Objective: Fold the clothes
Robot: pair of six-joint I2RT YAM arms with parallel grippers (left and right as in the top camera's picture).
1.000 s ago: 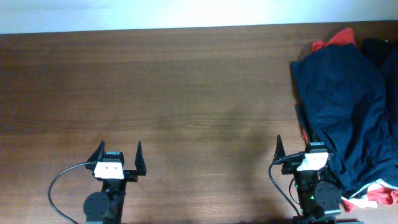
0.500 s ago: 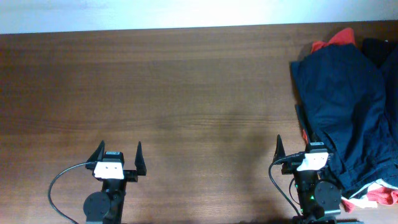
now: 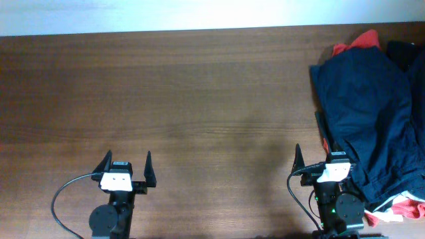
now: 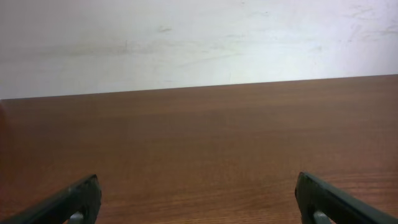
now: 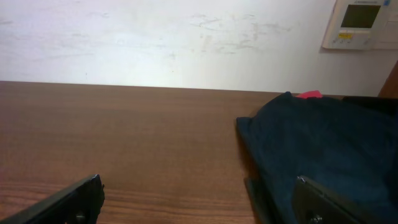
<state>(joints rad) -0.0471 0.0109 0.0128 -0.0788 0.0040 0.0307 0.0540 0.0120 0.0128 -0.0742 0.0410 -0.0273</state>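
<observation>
The clothes lie in a heap at the table's right edge. On top is a navy-blue garment [image 3: 372, 113], spread from the far right corner down to the near edge; it also shows in the right wrist view [image 5: 323, 149]. Red fabric [image 3: 355, 41] pokes out at the far end and more red [image 3: 406, 210] at the near end. A black garment [image 3: 406, 53] lies at the far right. My right gripper [image 3: 317, 158] is open and empty, its right finger over the navy cloth's edge. My left gripper [image 3: 126, 162] is open and empty over bare wood at the near left.
The brown wooden table [image 3: 186, 93] stretches from the left edge to the heap. A white wall [image 5: 186, 37] runs behind the far edge, with a wall control panel [image 5: 362, 22] at the right.
</observation>
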